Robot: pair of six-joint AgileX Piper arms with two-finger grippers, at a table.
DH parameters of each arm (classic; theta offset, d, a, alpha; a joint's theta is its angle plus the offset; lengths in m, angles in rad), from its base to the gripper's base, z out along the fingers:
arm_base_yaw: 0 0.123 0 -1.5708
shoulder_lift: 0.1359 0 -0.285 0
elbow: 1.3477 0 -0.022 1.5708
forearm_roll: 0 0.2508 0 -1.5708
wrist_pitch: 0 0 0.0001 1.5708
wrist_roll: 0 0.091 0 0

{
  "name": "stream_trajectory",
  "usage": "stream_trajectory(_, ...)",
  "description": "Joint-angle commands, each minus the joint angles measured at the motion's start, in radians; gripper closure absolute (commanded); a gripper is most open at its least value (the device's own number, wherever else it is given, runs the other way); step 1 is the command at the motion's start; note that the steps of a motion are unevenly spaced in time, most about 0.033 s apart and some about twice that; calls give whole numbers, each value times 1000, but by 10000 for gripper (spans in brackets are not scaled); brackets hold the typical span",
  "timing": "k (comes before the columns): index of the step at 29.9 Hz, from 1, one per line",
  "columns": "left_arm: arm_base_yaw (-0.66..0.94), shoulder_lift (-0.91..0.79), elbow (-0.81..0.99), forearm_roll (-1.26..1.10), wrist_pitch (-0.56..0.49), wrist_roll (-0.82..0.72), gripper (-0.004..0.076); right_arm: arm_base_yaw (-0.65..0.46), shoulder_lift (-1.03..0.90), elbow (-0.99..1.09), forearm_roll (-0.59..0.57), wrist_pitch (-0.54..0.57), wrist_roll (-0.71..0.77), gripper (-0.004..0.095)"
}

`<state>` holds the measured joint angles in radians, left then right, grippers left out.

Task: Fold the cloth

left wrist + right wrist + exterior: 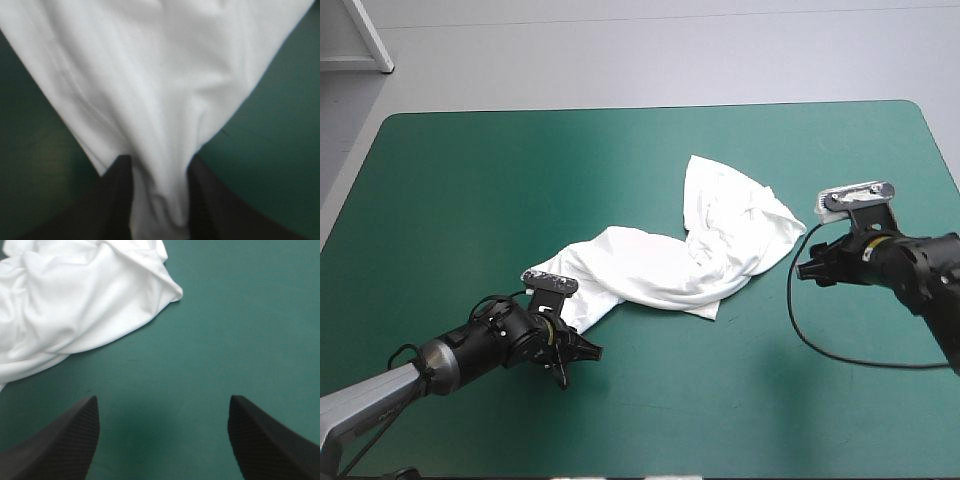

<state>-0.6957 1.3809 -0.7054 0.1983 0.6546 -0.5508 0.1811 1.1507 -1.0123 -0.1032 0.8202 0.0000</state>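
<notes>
One T-shirt (pixel 700 250), white and crumpled, stretched from centre toward lower left of the high view on the teal-green cover (pixel 470 180). Two grippers. Left gripper (pixel 582 352), lower left: fingers still closing on the T-shirt's end. Right gripper (pixel 805 268), right of centre: fingers wide apart, holding nothing, just beside the T-shirt.

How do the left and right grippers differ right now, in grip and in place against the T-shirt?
The left gripper is still closing on the T-shirt, white fabric between its fingers; the right gripper is open, only teal-green cover between its fingers. The left is at the T-shirt's end nearest the robot; the right sits just off its right edge, not touching. Both point toward the T-shirt.
</notes>
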Motion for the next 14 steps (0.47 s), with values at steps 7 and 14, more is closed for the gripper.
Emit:
stream_trajectory(7, -1, -1, 86, -39, -25, -10, 731, 0, 351, -253, -98, -50, 8, 239)
stream_trajectory(14, -1, -2, 86, -39, -1, -10, 731, -84, 528, -387, 9, -42, -79, 239)
